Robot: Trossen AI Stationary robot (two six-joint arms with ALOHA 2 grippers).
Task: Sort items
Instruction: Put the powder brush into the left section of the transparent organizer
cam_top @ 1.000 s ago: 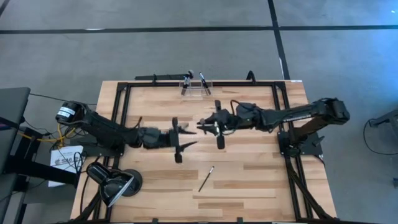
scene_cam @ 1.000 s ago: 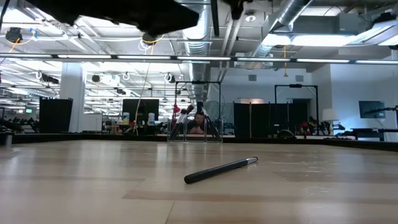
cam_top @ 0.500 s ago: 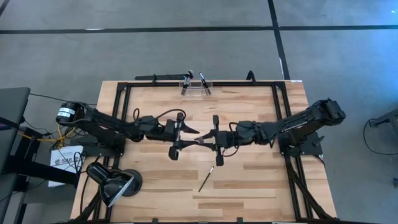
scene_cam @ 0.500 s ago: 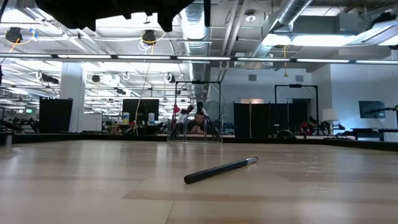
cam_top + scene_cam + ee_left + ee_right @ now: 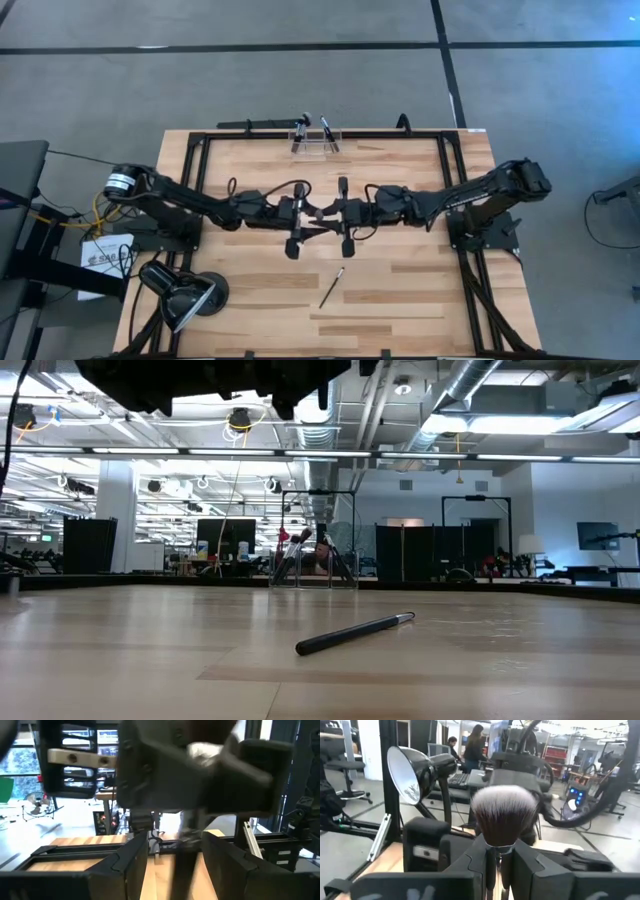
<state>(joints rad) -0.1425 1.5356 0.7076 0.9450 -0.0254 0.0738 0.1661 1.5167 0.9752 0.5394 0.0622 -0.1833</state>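
Mid-table, right gripper point(image 5: 345, 216) clamps a fluffy brush point(image 5: 503, 817) facing the spread-fingered left gripper point(image 5: 293, 217): handover step; left must close next.

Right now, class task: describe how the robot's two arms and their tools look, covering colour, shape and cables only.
Both arms are dark, slim and jointed, rising from black bases at the table's side rails. The left arm has a round joint with a white label and loose black cables looping along it; yellow wires trail beside its base. The right arm is similar. Each tool, left tool and right tool, has two flat dark fingers.
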